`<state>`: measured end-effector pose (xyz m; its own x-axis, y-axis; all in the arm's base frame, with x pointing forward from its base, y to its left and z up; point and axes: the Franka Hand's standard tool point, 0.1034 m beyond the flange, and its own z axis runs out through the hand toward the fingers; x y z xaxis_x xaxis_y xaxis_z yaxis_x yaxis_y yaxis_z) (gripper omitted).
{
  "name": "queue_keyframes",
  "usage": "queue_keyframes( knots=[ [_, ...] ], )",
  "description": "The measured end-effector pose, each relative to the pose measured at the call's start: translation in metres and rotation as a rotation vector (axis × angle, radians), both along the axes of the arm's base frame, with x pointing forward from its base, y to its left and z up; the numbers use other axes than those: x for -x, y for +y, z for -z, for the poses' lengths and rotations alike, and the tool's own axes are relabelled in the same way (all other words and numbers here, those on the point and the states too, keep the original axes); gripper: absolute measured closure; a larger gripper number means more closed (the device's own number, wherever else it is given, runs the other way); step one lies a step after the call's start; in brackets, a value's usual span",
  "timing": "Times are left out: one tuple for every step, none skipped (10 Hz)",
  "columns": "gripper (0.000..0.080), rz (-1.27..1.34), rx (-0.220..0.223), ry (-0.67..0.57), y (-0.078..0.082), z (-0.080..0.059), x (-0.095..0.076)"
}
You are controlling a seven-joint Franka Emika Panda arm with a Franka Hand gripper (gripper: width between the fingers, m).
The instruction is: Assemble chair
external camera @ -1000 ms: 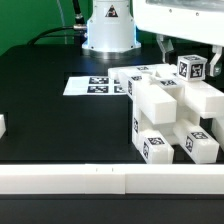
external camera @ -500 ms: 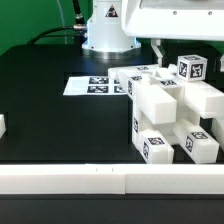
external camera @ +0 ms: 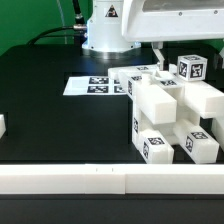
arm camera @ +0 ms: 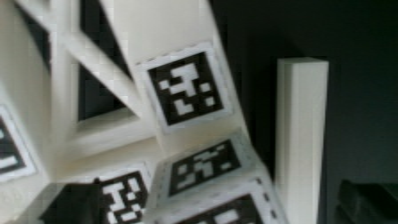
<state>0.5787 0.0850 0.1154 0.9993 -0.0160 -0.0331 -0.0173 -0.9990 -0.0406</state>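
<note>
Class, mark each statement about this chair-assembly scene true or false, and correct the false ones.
1. The marker board lies flat on the table. True.
2. The chair parts are grouped at the exterior view's left. False: they stand at its right, beside the marker board.
3. The table is white. False: it is black.
4. A small white piece sits alone at the exterior view's left edge. True.
5. The gripper hangs over the marker board. False: it is above the chair parts.
</note>
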Motion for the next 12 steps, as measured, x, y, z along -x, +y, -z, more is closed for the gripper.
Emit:
queue_keyframes(
  knots=[
    [0.0151, -0.056, -0.001, -0.009, 0.0005, 0.0001, -0.0009],
    [0.0151, -0.065, -0.001, -0.016, 0.0012, 0.0009, -0.0013],
    [0.0292, -0.062, -0.001, -0.015, 0.0006, 0.0010, -0.0013],
    [0.0430, -0.062, -0.001, -0.015, 0.0005, 0.0011, -0.0013],
    [0.0430, -0.058, -0.001, -0.015, 0.0005, 0.0011, -0.0013],
    [0.0515, -0.039, -0.001, -0.014, 0.0004, 0.0011, -0.0013],
    [0.0515, -0.007, -0.001, -0.013, 0.0006, 0.0011, -0.0013],
    [0.0515, 0.066, -0.005, -0.011, -0.0003, 0.0013, -0.0018],
    [0.0515, 0.143, -0.017, -0.014, -0.0028, 0.0014, -0.0037],
    [0.0515, 0.188, -0.017, -0.014, -0.0028, 0.0014, -0.0041],
    [0.0515, 0.314, -0.019, -0.006, -0.0025, 0.0014, -0.0042],
    [0.0515, 0.417, -0.019, 0.000, -0.0024, 0.0014, -0.0042]
  ],
)
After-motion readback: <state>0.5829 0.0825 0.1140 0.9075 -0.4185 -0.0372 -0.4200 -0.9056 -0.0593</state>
